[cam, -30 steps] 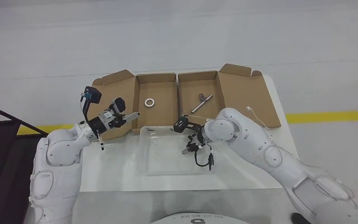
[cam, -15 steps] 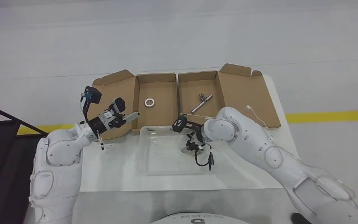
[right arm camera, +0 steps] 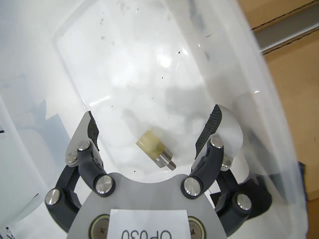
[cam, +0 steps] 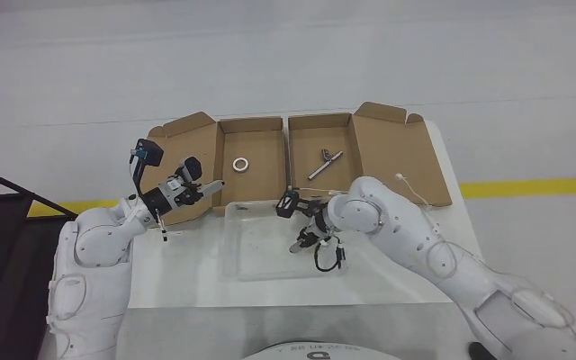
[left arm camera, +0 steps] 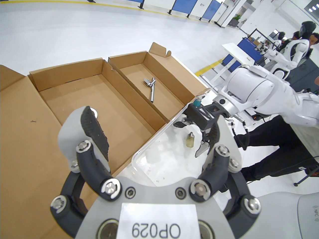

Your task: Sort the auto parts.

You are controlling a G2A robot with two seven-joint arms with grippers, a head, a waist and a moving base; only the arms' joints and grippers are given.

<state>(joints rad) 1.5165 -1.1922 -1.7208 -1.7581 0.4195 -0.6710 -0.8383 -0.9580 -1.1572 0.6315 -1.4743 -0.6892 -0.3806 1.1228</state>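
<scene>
Setting: a white table [cam: 180,270] in a wide hall with a pale floor and a yellow floor line [cam: 517,188].
Boxes: two open cardboard boxes stand side by side at the table's far edge. The left box [cam: 255,184] holds a metal ring [cam: 240,165], and the right box [cam: 310,144] holds a metal rod [cam: 324,166].
Tray: a clear plastic tray [cam: 236,270] sits just in front of the boxes.
Part to sort: a small yellowish plug [right arm camera: 153,148] with a metal stud lies on its side on the tray floor, toward the end nearer the right box.
Right pincer [right arm camera: 153,115]: released, with its fingers spread to either side of the plug and not touching it.
Left pincer [left arm camera: 152,123]: released and empty, held over the flap of the left box.
Change: over the last second the right pincer has crept a little further across the tray and now straddles the plug. The left arm has not moved, and the ring and rod lie as before.
Meaning: the approach looks finished, so closing on the plug seems to be the step in hand. The plug appears to be the last unsorted part in the tray.
Risk: the round plug lies loose and may roll if one finger meets it first.
</scene>
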